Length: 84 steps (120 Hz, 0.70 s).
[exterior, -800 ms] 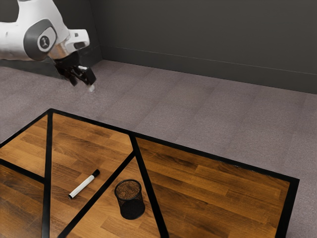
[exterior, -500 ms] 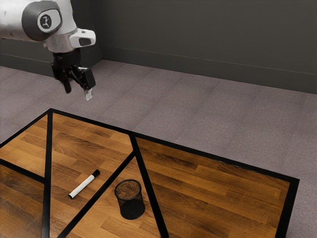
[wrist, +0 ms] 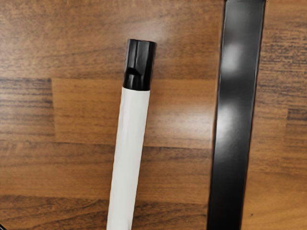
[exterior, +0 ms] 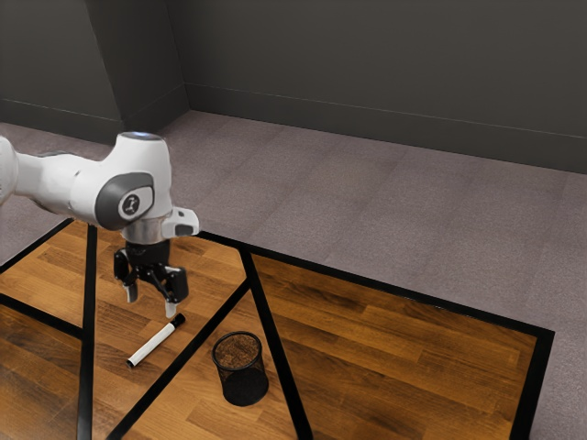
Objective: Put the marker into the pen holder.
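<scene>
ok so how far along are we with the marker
Only the approach looks mostly done: the open pincer hovers near the black end of the marker. Nothing is in hand, as the marker lies on the table, outside the upright pen holder. Left to do: line up, close on the marker, lift it, carry it over the holder and release it inside.

No lettering or number can be read, and the small round emblem (exterior: 131,204) in the dark patch (exterior: 110,202) on the white arm (exterior: 83,191) is too tiny to make out.
</scene>
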Tool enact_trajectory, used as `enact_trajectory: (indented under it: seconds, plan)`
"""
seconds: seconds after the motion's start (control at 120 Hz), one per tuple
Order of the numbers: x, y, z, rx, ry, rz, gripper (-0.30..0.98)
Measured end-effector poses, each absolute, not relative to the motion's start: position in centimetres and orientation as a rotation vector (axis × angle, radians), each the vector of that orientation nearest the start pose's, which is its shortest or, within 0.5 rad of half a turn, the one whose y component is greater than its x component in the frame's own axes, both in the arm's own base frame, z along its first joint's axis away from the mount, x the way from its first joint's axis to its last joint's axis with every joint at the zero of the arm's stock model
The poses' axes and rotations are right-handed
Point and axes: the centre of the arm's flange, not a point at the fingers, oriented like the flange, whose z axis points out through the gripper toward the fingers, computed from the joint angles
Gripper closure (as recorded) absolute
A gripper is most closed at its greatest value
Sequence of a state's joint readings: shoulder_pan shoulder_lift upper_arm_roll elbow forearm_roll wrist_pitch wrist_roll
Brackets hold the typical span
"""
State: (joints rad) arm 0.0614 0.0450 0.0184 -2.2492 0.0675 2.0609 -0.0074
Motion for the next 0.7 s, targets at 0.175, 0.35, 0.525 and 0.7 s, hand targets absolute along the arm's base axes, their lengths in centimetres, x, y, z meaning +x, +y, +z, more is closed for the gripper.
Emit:
enact_trajectory:
  seconds: [0.175,0.35,0.525,0.7]
  plan:
    - [48.8,4.4,28.3,-3.135,-0.157,0.291,0.00]
    - [49.5,4.8,26.5,-3.153,-0.140,0.209,0.03]
    - [48.9,5.1,25.6,-3.153,-0.057,0.187,0.16]
    - [49.3,5.2,25.9,-3.146,0.026,0.150,0.34]
